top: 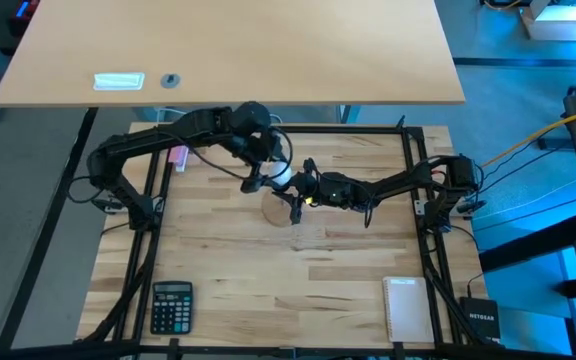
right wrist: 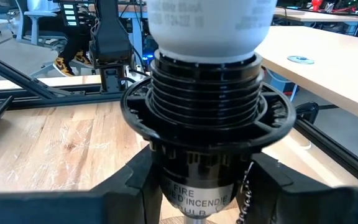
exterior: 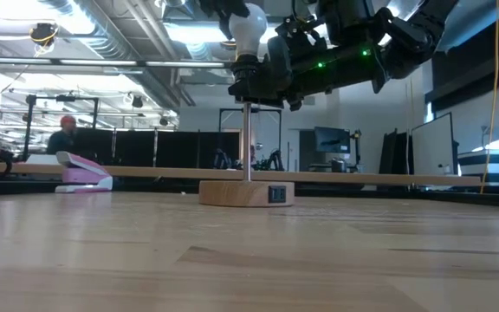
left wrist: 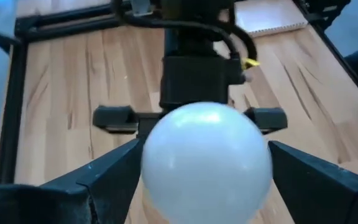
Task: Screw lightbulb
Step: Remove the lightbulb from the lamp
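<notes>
Low view only: one lightbulb [exterior: 249, 28] seated in one socket [exterior: 248, 82], right gripper [exterior: 262, 82] clamped on socket. Left wrist view only: left gripper [left wrist: 204, 180] fingers apart either side of bulb, contact unclear.

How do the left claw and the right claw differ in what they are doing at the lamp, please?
The left claw sits around the white lightbulb at the top; the right claw grips the black socket below it. The left claw stands wide, the right claw narrower. Both meet over the wooden base.
</notes>
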Tool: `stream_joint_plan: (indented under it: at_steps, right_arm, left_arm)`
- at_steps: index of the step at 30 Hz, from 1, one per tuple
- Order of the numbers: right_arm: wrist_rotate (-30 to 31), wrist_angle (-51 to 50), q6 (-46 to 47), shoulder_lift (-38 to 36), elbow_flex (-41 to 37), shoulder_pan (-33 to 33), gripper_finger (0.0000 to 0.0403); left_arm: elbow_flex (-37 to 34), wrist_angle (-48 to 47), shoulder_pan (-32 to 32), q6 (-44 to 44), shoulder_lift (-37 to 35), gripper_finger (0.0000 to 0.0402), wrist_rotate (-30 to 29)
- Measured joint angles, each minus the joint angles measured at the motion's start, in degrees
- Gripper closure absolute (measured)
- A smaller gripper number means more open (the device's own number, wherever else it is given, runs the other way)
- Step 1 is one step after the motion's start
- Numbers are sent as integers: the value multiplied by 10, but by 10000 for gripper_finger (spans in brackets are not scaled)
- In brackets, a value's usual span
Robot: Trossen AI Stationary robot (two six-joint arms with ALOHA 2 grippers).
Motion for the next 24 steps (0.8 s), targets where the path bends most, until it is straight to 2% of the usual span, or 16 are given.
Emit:
stream_joint_plan:
  at_steps: [7, 10, 16, 19, 24]
  right_arm:
    - [0, 0, 1, 0, 0, 0, 251]
    - [-4, 0, 4, 0, 0, 0, 251]
    - [-5, 0, 13, 0, 0, 0, 251]
    - [-4, 0, 14, 0, 0, 0, 251]
    - [1, 0, 11, 0, 0, 0, 251]
  left_arm:
    - [0, 16, -3, -123, 0, 142, -30]
    - [1, 17, -14, -198, -1, 160, -70]
    - [2, 7, -57, -428, -3, 146, -206]
    - [2, 3, -81, -542, -3, 140, -246]
    - [0, 11, -113, -638, -1, 138, -302]
